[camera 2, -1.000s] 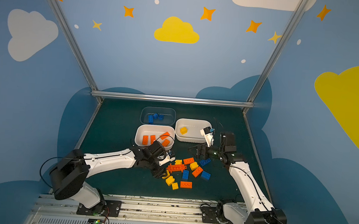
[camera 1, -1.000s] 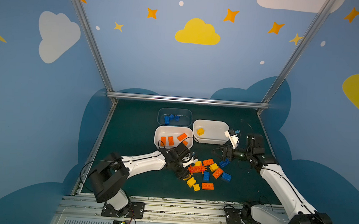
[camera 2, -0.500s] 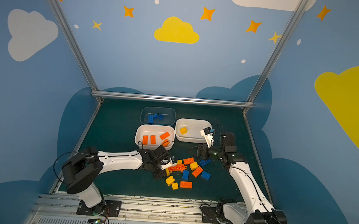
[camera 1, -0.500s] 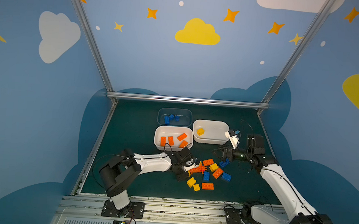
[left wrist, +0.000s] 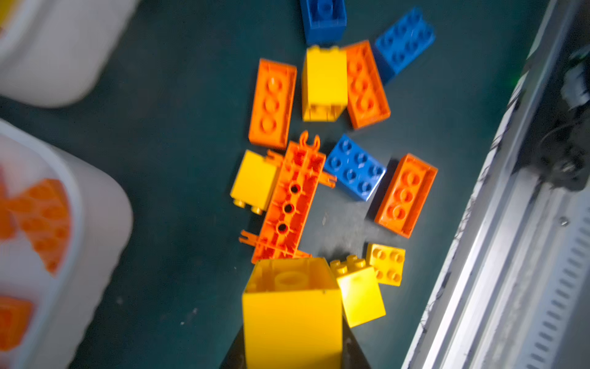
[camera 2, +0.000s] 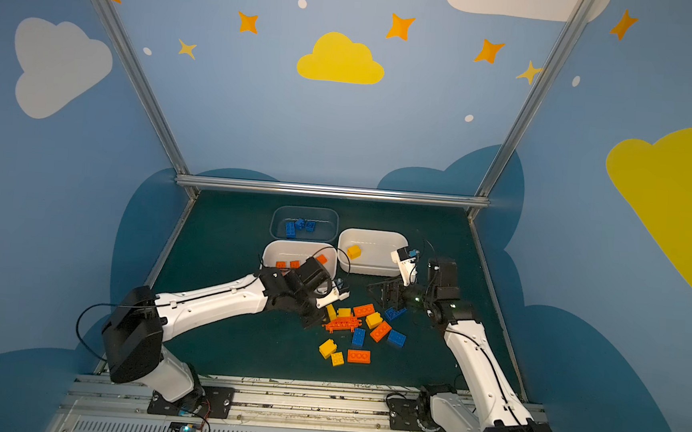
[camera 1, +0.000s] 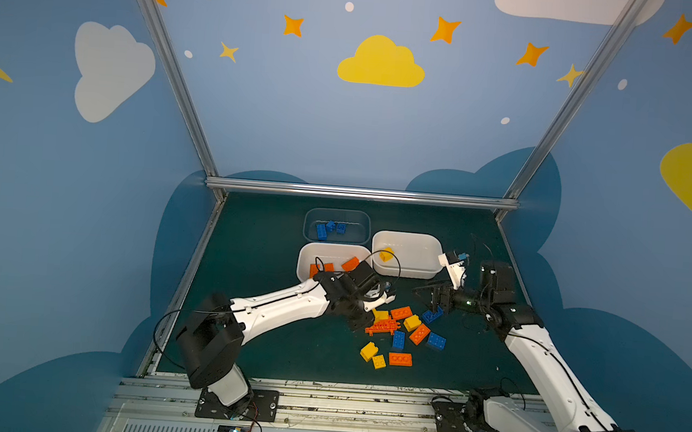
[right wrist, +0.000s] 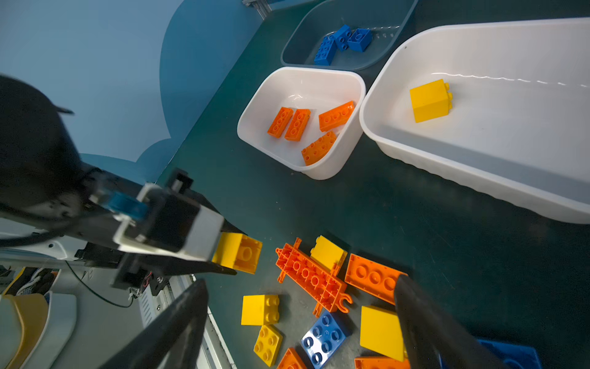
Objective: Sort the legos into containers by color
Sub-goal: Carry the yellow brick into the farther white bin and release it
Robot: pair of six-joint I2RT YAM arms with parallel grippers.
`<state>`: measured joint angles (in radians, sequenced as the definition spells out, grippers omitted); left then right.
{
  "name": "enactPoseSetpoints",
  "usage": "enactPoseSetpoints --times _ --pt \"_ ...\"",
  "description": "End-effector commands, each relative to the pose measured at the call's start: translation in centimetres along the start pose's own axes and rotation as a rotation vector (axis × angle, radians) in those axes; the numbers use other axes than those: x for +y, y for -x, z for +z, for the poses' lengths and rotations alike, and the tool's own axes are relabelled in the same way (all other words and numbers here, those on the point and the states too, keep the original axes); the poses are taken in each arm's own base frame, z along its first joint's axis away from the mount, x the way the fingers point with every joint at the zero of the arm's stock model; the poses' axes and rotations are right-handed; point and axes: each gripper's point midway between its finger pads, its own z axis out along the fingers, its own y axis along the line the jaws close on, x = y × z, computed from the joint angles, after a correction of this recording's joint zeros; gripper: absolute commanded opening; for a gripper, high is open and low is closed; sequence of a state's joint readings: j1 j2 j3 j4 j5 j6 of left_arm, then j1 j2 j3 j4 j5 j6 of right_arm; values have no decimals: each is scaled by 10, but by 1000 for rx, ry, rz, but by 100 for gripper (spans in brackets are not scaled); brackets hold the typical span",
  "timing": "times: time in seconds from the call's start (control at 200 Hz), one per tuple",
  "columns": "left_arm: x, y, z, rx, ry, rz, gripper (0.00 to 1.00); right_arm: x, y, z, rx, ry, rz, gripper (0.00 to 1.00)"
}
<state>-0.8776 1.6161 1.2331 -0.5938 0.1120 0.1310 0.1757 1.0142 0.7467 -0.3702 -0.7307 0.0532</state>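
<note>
The yellow brick (right wrist: 239, 252) is caught! It sits hollow side out, pinched in the left claw (camera 1: 372, 315). A second ago that claw was up by the white tub of orange bricks (camera 1: 303, 260), and half a second back it was low in the pile. Now it is clenched on the brick with the arm raised again. The brick hangs at the left edge of the loose legos (camera 1: 419, 334) on the bench (camera 1: 271, 241), just by the end of the orange lattice piece (camera 1: 382, 327). The other white tub (camera 1: 417, 241) holds one yellow piece, and the clear tub (camera 1: 338, 213) holds blue ones. The right claw (camera 1: 428, 298) has shifted slightly to the right. It is spread wide and empty over the pile's right side.
</note>
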Motion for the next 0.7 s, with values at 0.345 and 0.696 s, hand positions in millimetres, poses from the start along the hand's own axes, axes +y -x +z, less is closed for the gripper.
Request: enactPoseSetpoints --times 0.345,0.696 --pt "132 140 33 -263 111 -184 27 -23 14 -3 -36 -76 38 90" --pt "213 174 99 -320 283 -224 29 -32 17 -8 -39 -99 51 90"
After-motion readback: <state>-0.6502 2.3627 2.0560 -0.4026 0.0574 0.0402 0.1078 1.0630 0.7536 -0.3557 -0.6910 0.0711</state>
